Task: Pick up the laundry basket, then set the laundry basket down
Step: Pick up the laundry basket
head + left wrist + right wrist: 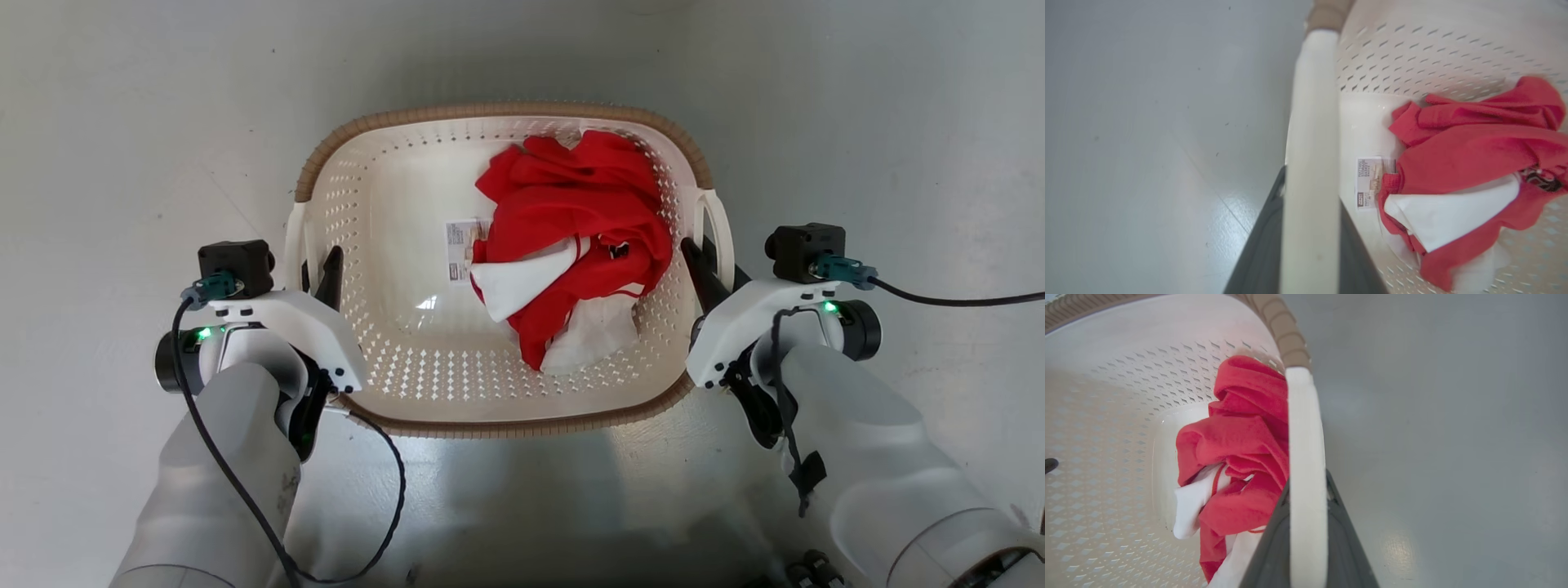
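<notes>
A cream-white laundry basket sits on a pale grey floor directly before the robot, flanked by both arms. The left gripper is pinched narrow around the left handle, and the right gripper around the right handle. In each wrist view the white bar runs between two dark fingers, one inside the basket and one outside.

The lift looks ready to begin, with the base seemingly on the floor. To do it well, both arms should rise together at an even pace, keeping the rim level so the load does not slide. The grips should stay firm, since smooth plastic bars could slip between thin fingers.

The basket is rounded-rectangular, with walls perforated by small diamond holes. Its top is edged by a tan woven-look rim, broken at each side by the white handles. Inside, heaped toward the robot's right, lies a crumpled red and white garment — beside it, a small printed label on the bottom.
</notes>
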Available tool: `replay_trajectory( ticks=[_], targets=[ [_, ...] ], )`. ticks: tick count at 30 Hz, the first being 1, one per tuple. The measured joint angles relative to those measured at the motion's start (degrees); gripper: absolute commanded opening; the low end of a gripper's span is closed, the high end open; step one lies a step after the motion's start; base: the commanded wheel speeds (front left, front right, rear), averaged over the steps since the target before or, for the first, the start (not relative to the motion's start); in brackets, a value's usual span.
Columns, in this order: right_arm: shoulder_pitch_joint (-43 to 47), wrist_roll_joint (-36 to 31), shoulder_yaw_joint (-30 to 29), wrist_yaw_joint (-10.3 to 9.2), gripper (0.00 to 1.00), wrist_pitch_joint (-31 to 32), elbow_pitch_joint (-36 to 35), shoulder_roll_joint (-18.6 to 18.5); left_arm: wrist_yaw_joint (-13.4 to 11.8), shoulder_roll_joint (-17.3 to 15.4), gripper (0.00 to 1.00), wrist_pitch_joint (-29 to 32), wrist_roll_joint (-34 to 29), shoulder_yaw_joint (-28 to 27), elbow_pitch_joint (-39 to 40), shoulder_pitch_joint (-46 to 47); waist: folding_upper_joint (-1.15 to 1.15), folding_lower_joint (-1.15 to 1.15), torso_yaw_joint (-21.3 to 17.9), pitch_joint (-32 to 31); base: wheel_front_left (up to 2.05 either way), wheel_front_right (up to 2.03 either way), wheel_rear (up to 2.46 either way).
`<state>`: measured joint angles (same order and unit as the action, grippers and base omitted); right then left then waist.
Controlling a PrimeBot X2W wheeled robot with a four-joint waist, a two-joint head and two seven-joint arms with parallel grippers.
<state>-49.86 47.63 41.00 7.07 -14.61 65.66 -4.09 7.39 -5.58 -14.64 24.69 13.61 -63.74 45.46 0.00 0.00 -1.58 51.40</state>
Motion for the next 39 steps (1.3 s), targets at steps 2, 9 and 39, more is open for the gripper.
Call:
replay_trajectory(
  ticks=[2, 9, 39],
  targets=[
    [0.01, 0.48, 0.3, -0.01, 0.0, 0.0, 0.24, 0.04, -0.01, 0.01, 0.0, -0.01, 0.14, 0.38, -0.37, 0.0, 0.0, 0.0, -0.01, -0.25, 0.0, 0.0, 0.0],
    [0.09, 1.05, 1.62, -0.01, 0.0, 0.0, 0.24, -0.07, -0.01, 0.15, 0.0, -0.02, 1.22, 1.65, -0.98, -0.01, 0.0, 0.0, -0.25, -2.58, 0.0, 0.0, 0.0],
    [6.76, 12.54, 15.07, -0.1, 0.0, 11.76, 1.44, -1.66, -0.43, 2.09, 0.0, 10.66, 14.44, 13.25, -8.14, -6.97, 0.0, 0.0, -1.98, -26.71, 0.0, 0.0, 0.0]
  ],
)
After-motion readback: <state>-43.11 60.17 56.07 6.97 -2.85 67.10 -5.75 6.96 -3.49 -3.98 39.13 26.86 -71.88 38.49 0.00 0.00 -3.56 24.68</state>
